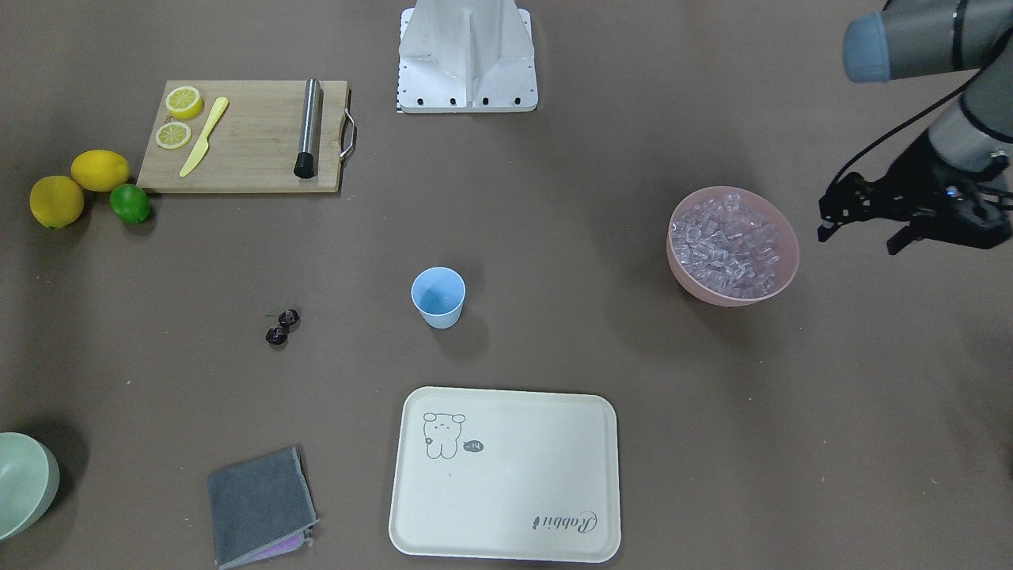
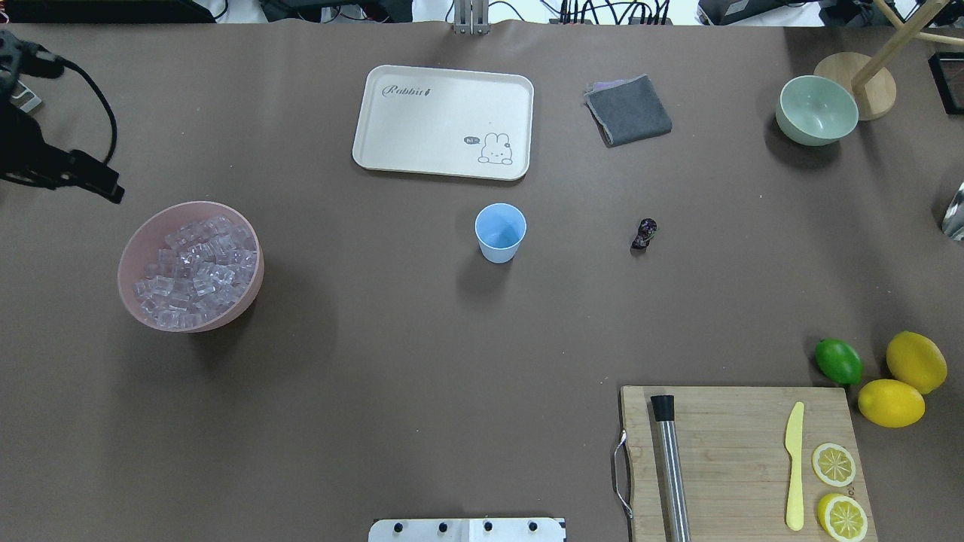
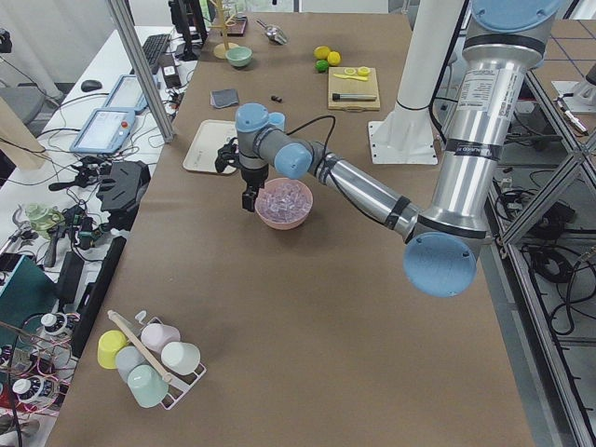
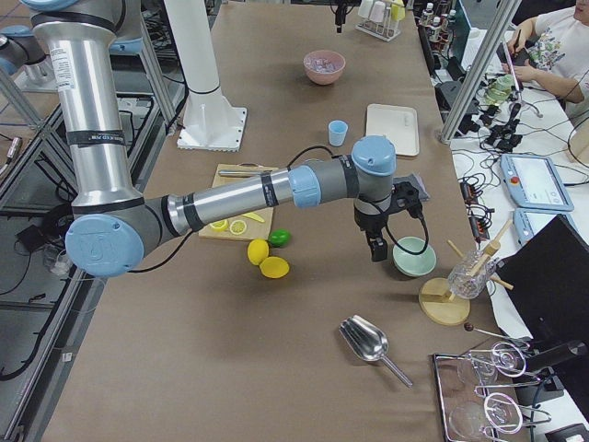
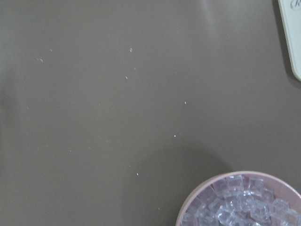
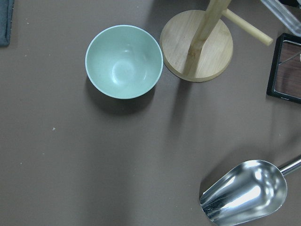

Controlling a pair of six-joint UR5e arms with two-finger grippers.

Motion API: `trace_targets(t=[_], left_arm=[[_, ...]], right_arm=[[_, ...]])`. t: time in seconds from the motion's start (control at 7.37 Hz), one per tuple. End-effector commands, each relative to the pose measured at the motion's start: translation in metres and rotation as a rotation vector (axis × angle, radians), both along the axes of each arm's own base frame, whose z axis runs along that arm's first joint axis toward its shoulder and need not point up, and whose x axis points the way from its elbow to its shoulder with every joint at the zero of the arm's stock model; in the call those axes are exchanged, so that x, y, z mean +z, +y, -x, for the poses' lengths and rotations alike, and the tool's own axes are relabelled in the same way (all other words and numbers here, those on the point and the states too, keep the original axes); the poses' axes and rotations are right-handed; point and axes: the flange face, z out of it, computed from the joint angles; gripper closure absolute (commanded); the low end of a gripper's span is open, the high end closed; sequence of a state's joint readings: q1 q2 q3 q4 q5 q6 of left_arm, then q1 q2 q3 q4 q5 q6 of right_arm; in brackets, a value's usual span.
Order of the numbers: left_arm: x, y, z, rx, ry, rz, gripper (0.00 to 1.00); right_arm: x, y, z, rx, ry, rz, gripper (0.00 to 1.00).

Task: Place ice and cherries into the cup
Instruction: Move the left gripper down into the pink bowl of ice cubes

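Biggest thing near the action is the pink bowl (image 1: 704, 291), heaped with ice (image 1: 730, 245), clear little cubes lying every which way, so the pile has no real long axis. Your left gripper (image 1: 859, 232) hangs above the table (image 1: 554, 332) just beside that bowl, on its outer side rather than over it. Its two fingers are spread apart with nothing between them, and the left wrist camera only catches the bowl's rim in its bottom corner. From that gripper, look past the bowl toward the table's middle and you hit the cup (image 1: 438, 298), well apart from it. The cup stands upright, mouth up, and looks empty. Keep going the same way and you reach the cherries (image 1: 288, 319), farther off again, lying flat on the table. The pair's long axis runs roughly from the robot's side toward the far edge, a bit slanted, and the stems are too thin to read properly. Your right gripper (image 4: 376, 247) only shows from the side, hanging next to the pale green bowl (image 4: 412, 258), well away from the cherries, and it's wide open.
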State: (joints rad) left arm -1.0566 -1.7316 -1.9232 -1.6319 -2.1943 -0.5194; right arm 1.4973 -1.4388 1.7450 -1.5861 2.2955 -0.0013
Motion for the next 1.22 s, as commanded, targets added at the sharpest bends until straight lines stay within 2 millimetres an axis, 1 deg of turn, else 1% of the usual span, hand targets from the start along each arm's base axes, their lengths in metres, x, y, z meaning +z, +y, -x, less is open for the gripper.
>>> trace_targets(t=[0.0,0.14,0.27,0.41,0.54,0.68,0.81,0.95,1.09], left_arm=[[-0.017,0.038,-0.043,0.014,-0.018,-0.029,0.03],[-0.022,0.055,-0.069,0.009,-0.016,0.009,0.04],[-0.018,0.073,-0.107,0.031,-0.065,-0.013,0.1],[-0.008,0.078,-0.119,0.027,-0.106,-0.028,0.1],[-0.004,0.08,-0.117,0.027,-0.113,-0.021,0.11],[-0.002,0.083,-0.114,0.028,-0.116,-0.019,0.16],[-0.001,0.085,-0.113,0.032,-0.114,-0.016,0.19],[0.003,0.085,-0.113,0.035,-0.12,-0.011,0.22],[0.011,0.09,-0.116,0.049,-0.134,-0.007,0.23]], right_arm=[[0.003,0.0,0.0,0.001,0.005,0.005,0.0],[0.004,0.0,-0.001,0.002,0.008,0.006,0.0],[0.007,0.002,-0.001,0.002,0.009,0.011,0.0],[0.004,0.003,-0.001,0.003,0.007,0.006,0.0],[0.005,0.001,-0.001,0.003,0.008,0.009,0.0],[-0.001,0.0,0.0,0.012,0.002,0.008,0.0],[-0.003,0.0,0.0,0.014,0.0,0.005,0.01],[-0.01,-0.001,0.0,0.017,-0.006,-0.002,0.0],[-0.013,0.0,0.0,0.026,-0.009,0.0,0.01]])
